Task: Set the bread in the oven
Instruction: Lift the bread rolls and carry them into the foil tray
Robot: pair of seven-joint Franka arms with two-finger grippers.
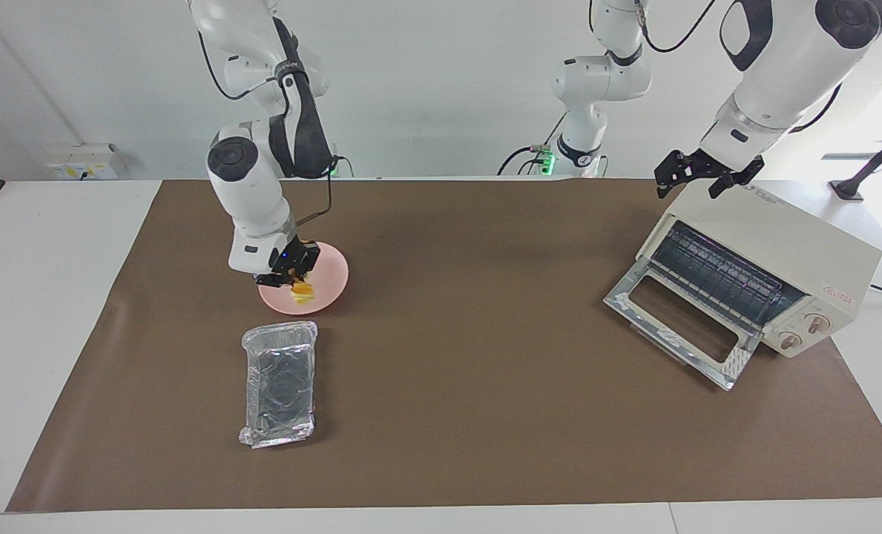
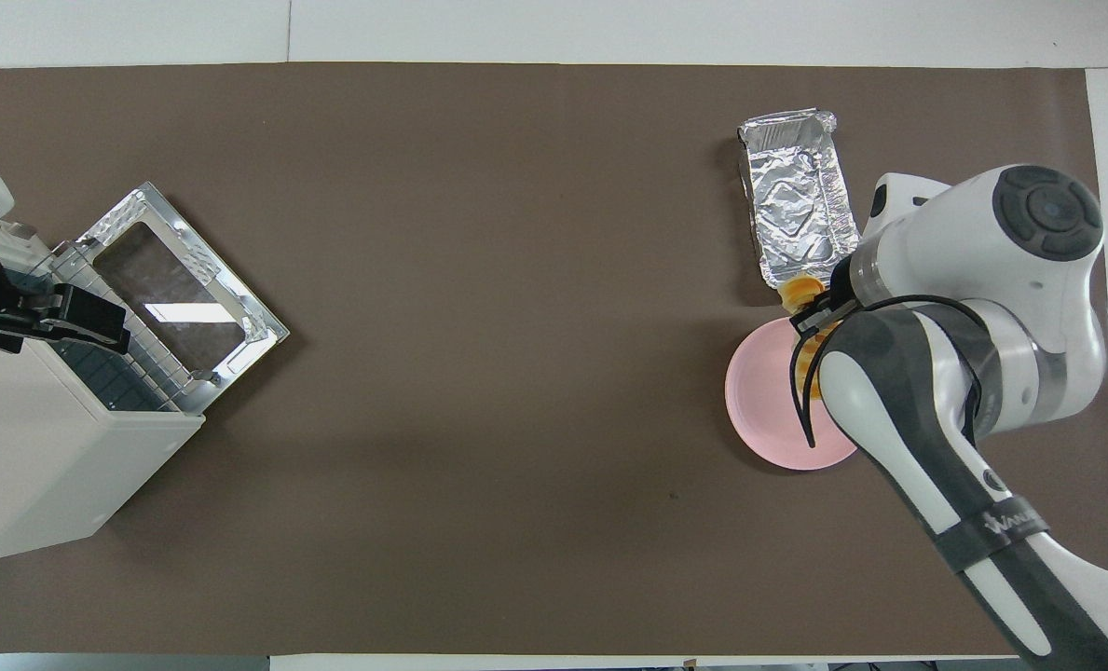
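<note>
While the right arm bends down from its base at the right arm's end of the table, the facing view shows the right gripper up off the pink plate, its fingers clamped on the bread, whose yellow-orange slices hang below the fingertips over the plate's edge. Farther from the robots than the plate lies the foil tray, crinkled and silver, on the brown mat. Toward the left arm's end of the table stands the oven, cream-white, its glass door dropped open onto the mat, the wire rack showing inside and two round knobs at its front. Over the oven's top edge waits the left gripper, its fingers spread apart and holding nothing. Seen from overhead, the right gripper is mostly covered by its own arm, and a small part of the bread shows as an orange patch between the foil tray and the pink plate, just at the tray's nearer end. The left gripper sits over the oven just above the opening, with the door lying open in front of it.
</note>
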